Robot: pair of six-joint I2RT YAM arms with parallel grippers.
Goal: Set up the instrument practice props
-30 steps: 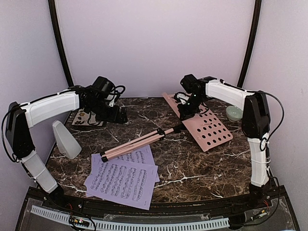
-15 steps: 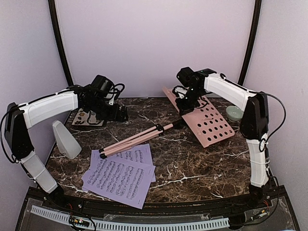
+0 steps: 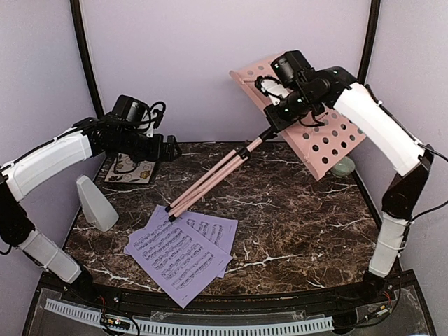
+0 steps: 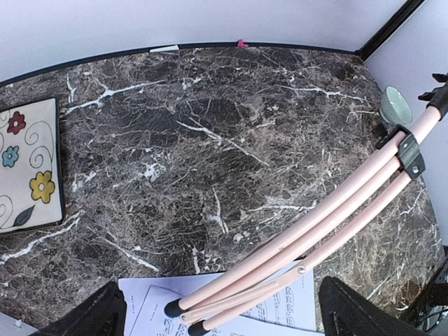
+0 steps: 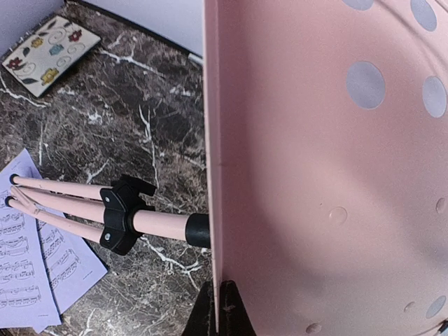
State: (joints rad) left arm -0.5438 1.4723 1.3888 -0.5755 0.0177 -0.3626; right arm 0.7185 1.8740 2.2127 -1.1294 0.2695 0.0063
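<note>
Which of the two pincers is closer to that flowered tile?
Left. The left pincer, open, hovers just beside the flowered tile; the right pincer is far off, raised, clamped on the pink music stand.

no legible text or labels, sheet-music pages [image 3: 178, 252] carry only tiny unreadable notation

Left arm [image 3: 49, 162], right arm [image 3: 374, 126] | links cased in white | joints finished black | black cables routed alongside | green lamps lit on right wrist
</note>
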